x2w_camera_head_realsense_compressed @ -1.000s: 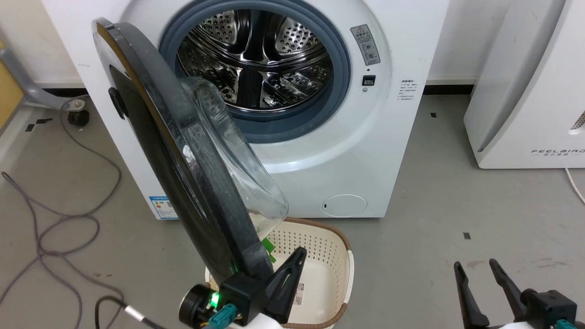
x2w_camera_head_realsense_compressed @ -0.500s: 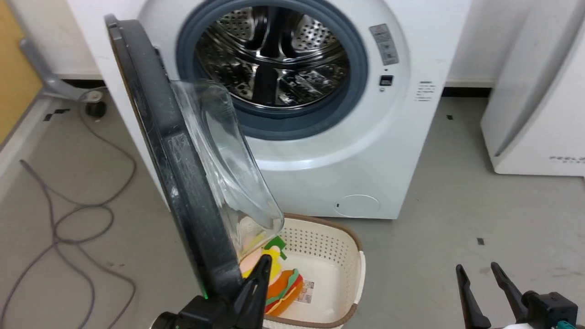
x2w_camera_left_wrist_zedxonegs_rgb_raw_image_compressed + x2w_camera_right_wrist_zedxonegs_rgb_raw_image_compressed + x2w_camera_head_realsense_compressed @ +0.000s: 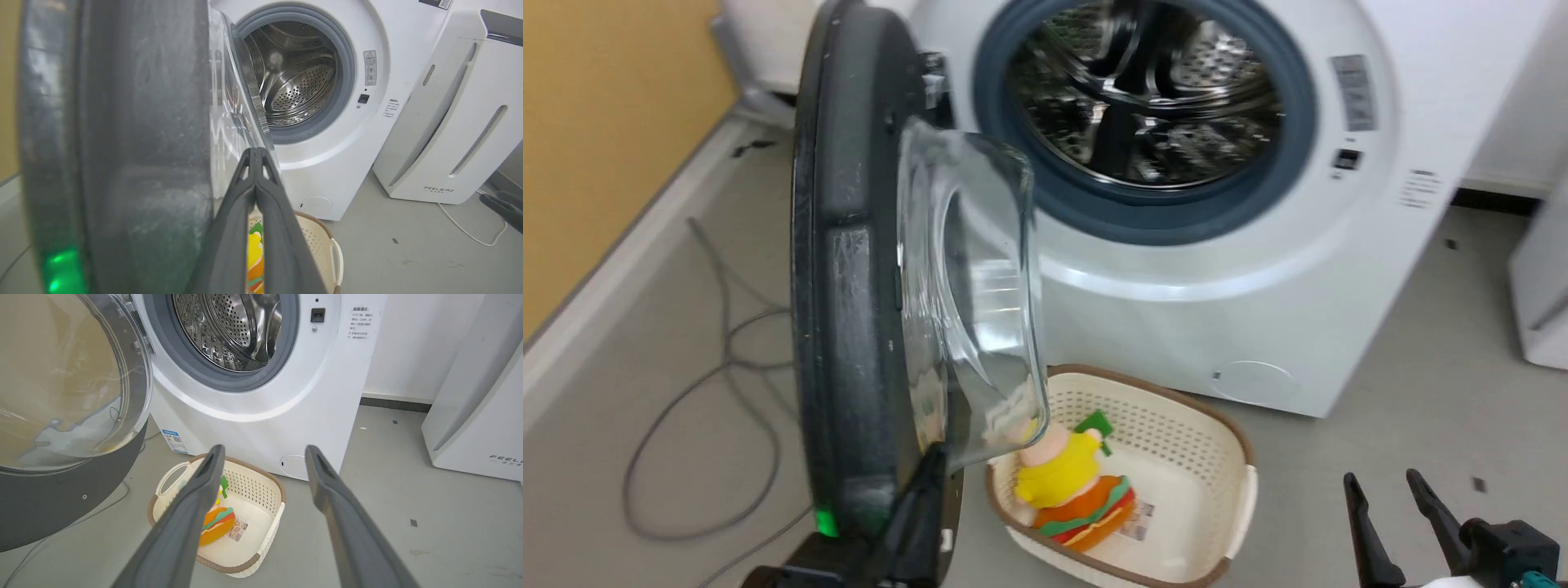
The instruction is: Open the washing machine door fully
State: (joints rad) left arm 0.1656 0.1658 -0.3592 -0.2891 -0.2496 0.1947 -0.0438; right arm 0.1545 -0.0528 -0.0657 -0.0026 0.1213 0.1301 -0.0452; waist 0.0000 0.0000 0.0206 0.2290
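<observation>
– Grey floor point(image 3: 1421, 392) runs across the room, with a yellow wall point(image 3: 605, 122) at the far left. What is the biggest thing on it?
– That's the washing machine point(image 3: 1217, 269), a white box with its steel drum point(image 3: 1152, 98) showing inside a grey ring. A white appliance point(image 3: 441, 122) marked FEELBIRD stands just to its right.
– And the washing machine door point(image 3: 849, 286)?
– It is swung out on its hinge at the machine's left side. From the head camera it stands almost edge-on, with the clear glass bowl point(image 3: 980, 269) bulging to the right. It is well off the opening but not folded back against the machine's front.
– What sits below it?
– A cream perforated basket point(image 3: 1168, 420) with a brown rim, on the floor just in front of the machine. The door's lower edge hangs over the basket's left end. Inside lies a soft toy point(image 3: 1078, 490), yellow on top, orange and green beneath.
– The left gripper point(image 3: 255, 153)?
– Clenched, its two fingers pressed together with nothing between them. They lie right beside the inner face of the door's rim, low down next to the glass. Whether they touch it I cannot tell.
– The right gripper point(image 3: 264, 451)?
– Released, with its fingers spread wide and empty. It is low at the right, well apart from the door, and points forward towards the machine's lower right part.
– Smaller bits?
– A round flap point(image 3: 1252, 382) sits low on the machine's front, and a blue sticker point(image 3: 175, 441) is at its lower left corner. A green light point(image 3: 825, 521) glows by the left gripper.
</observation>
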